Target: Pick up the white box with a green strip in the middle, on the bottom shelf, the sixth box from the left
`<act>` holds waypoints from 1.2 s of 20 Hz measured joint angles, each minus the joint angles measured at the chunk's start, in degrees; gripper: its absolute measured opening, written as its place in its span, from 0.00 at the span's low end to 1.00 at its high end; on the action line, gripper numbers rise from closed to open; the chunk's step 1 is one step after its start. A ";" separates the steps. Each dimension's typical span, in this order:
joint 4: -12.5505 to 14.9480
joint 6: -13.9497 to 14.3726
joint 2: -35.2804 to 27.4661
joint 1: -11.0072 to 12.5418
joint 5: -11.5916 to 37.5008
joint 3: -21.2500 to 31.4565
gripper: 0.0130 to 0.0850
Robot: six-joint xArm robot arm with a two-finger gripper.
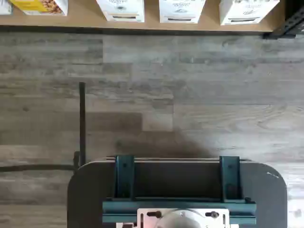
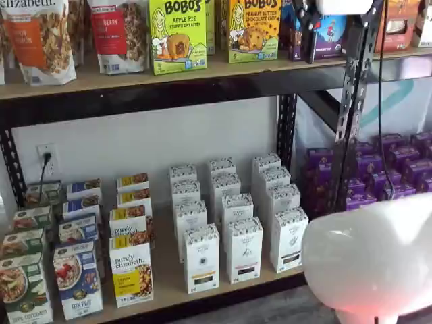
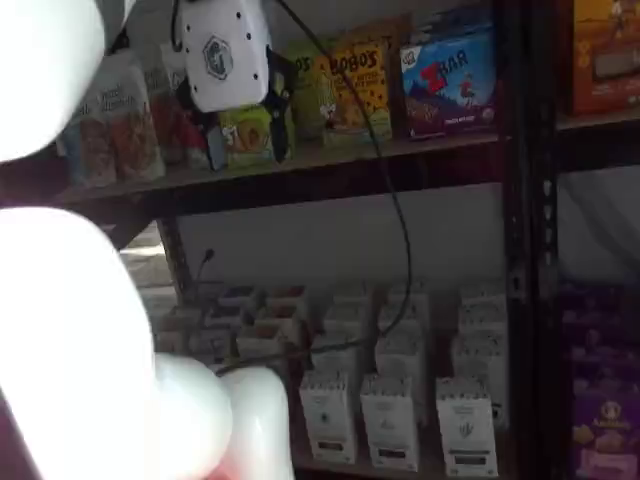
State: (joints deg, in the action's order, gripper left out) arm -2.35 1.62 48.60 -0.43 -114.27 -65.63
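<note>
The white box (image 2: 289,238) stands at the front of the rightmost white row on the bottom shelf (image 2: 169,287), a dark strip low on its front. It also shows in the other shelf view (image 3: 465,425) and in the wrist view (image 1: 247,10), beside the black upright. Left of it stand two similar white cartons (image 2: 244,248), (image 2: 201,258). My gripper (image 3: 248,140) hangs at upper-shelf height, far above the box, open with nothing between its black fingers. Its white body (image 2: 344,5) touches the top edge in a shelf view.
The arm's white links (image 2: 371,260) (image 3: 70,330) bulk blurred in the foreground. A perforated upright (image 2: 351,101) stands right of the white rows, with purple boxes (image 2: 395,169) beyond. Bobo's boxes (image 2: 177,34) stand on the upper shelf. A dark teal-bracketed mount (image 1: 178,190) lies over the wood floor.
</note>
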 joint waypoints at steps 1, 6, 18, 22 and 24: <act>1.36 0.66 0.13 -1.24 0.22 0.13 1.00; 5.66 2.72 0.59 -4.95 1.40 0.98 1.00; 6.11 -0.26 2.33 -1.05 13.83 12.58 1.00; 5.46 -2.85 2.47 2.13 20.72 18.54 1.00; 5.01 -4.24 2.10 3.79 24.67 21.85 1.00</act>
State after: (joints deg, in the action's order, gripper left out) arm 2.66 -2.62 50.70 3.36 -89.60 -43.78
